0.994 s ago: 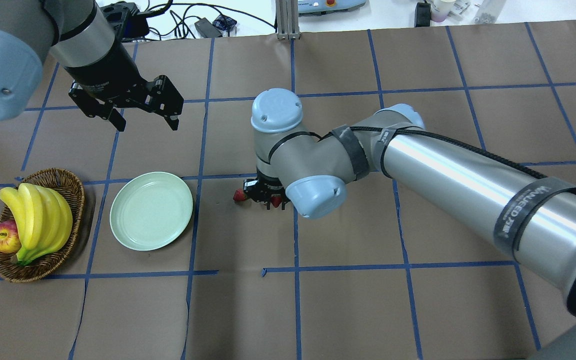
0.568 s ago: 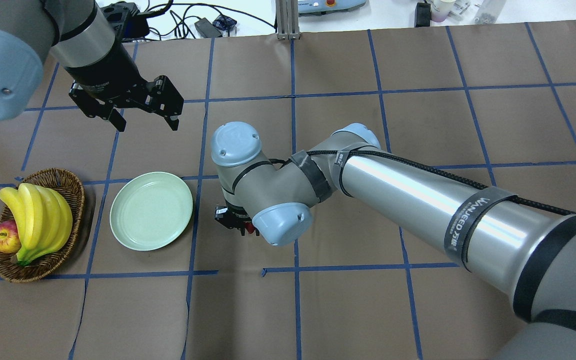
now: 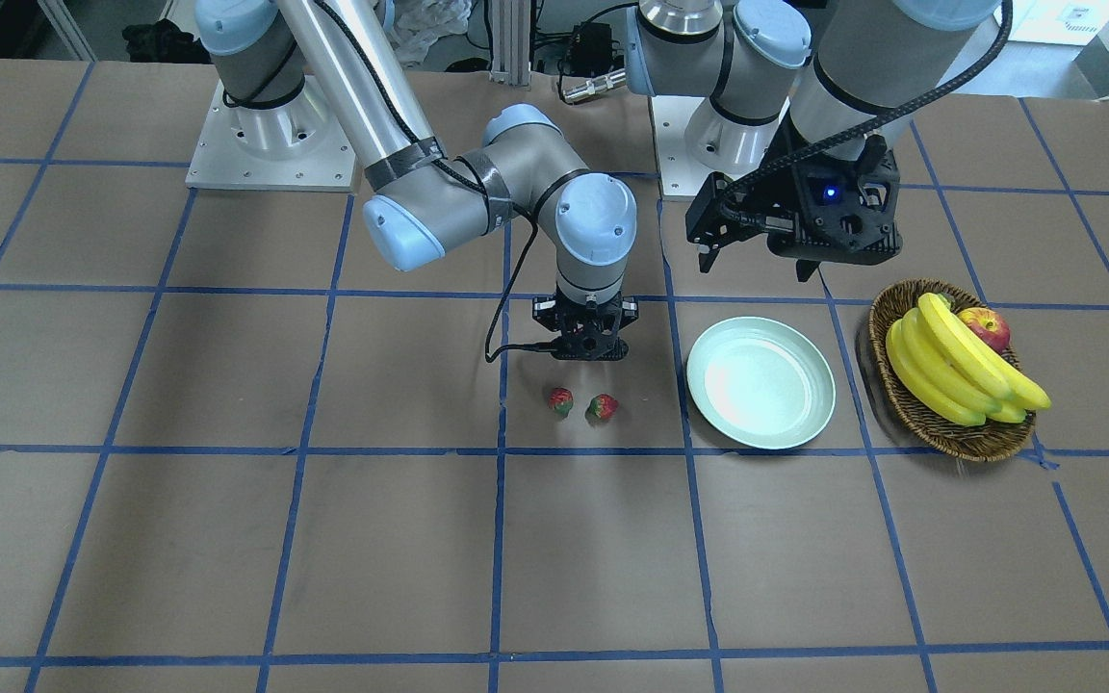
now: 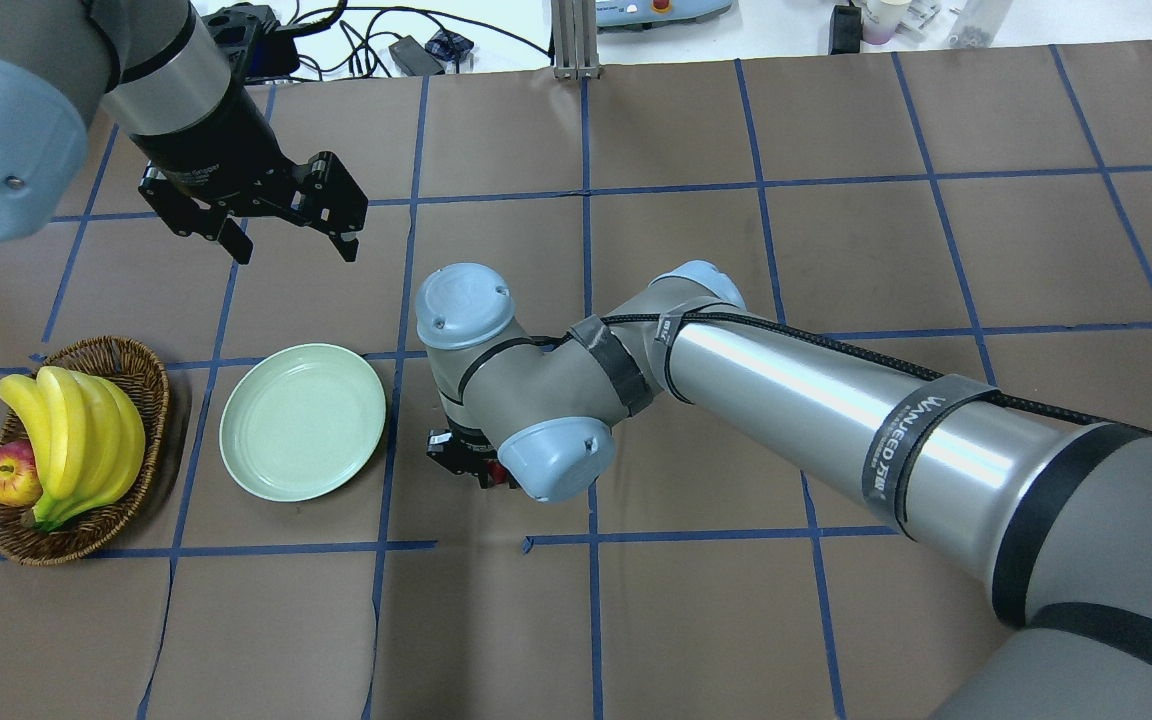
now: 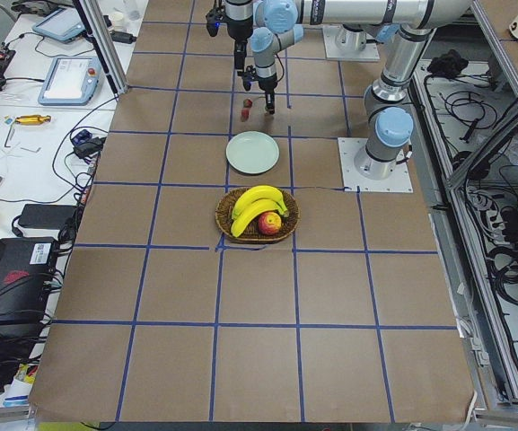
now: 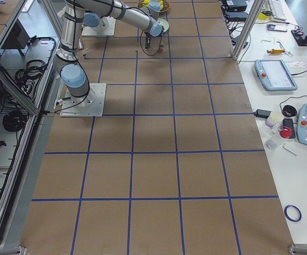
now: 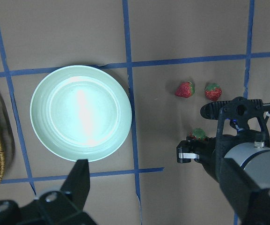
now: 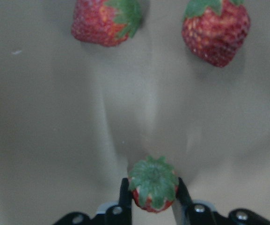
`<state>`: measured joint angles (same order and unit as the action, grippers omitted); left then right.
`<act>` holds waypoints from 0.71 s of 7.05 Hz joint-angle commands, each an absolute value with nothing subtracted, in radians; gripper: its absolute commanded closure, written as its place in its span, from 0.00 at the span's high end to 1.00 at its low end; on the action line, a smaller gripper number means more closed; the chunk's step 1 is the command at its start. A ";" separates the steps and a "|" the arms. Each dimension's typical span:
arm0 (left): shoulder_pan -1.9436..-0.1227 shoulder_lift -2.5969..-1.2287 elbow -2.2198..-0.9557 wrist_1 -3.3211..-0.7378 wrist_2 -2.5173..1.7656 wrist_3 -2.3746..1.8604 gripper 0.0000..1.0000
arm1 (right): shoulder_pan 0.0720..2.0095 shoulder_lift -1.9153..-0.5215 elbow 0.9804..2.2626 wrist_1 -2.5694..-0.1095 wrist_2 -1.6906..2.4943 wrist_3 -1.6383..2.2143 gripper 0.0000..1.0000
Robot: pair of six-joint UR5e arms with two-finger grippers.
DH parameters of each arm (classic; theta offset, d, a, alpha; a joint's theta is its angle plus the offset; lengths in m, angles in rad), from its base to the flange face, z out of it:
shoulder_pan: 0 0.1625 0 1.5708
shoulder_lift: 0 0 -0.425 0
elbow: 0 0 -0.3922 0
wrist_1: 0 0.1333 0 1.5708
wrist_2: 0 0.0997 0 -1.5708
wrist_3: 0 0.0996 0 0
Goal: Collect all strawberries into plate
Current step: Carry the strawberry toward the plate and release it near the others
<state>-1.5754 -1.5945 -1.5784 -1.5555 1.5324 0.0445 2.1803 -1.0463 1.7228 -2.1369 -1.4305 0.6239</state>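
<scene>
One small red toy strawberry with a green leafy cap pinched between the two black fingers of the right gripper, jaws closed on its sides, cap turned toward the wrist camera. Held over the brown paper table cover marked with blue tape lines; height above the paper not clear. Not over the plate: right gripper off to the plate's side, one tape line between them in the overhead view.

Two more of the same kind loose on the paper: first loose strawberry and second loose strawberry, lying side by side, close but not touching, just past the right gripper on the side away from the robot's base. Second one the nearer to the plate.

Round shallow pale mint plate with a raised glossy rim flat on the paper, bowl bare, between the loose pair and a brown woven wicker basket. Basket just beside the plate, not touching it, holding a bunch of yellow bananas and a red-yellow apple.

Black two-finger left gripper spread wide open, nothing between its fingers, hanging high in the air near the plate and well apart from it. Looks down on the plate and all three berries in its wrist view.
</scene>
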 commanded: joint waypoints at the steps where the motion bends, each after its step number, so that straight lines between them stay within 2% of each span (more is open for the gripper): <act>1: -1.575 -1.594 -1.578 -1.555 1.532 0.044 1.00 | 2.180 -1.045 1.723 -2.132 -1.431 0.623 0.68; 2: -1.575 -1.592 -1.578 -1.555 1.532 0.044 1.00 | 2.178 -1.046 1.723 -2.128 -1.437 0.623 0.94; 3: -1.575 -1.592 -1.578 -1.555 1.532 0.044 1.00 | 2.178 -1.054 1.711 -2.123 -1.427 0.623 1.00; 5: -1.575 -1.591 -1.578 -1.555 1.534 0.046 1.00 | 2.128 -1.139 1.698 -2.015 -1.445 0.623 1.00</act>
<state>-1.5754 -1.5913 -1.5785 -1.5554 1.5328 0.0448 2.1582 -1.0843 1.7065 -2.0932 -1.4332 0.6222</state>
